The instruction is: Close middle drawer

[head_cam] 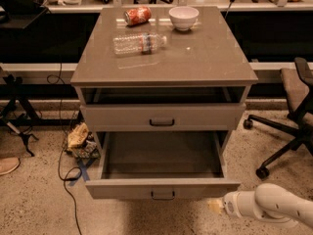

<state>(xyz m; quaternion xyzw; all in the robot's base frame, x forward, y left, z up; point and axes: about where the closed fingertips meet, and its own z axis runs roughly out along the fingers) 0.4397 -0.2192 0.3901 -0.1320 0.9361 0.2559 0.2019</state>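
The middle drawer (161, 187) of the grey-taupe cabinet is pulled far out. Its empty inside shows, and its flat front with a small dark bar handle (163, 195) faces me. Above it, the top drawer (161, 116) stands slightly out, with a dark gap under the cabinet top. The lowest drawer is hidden beneath the open one. My white arm (274, 207) reaches in from the bottom right. The gripper (216, 206) is at its left end, just below and left of the open drawer's front right corner.
On the cabinet top lie a clear plastic bottle (139, 43), a red can (137, 15) and a white bowl (184, 17). An office chair (293, 111) stands to the right. Cables and a crumpled bag (78, 137) lie on the floor to the left.
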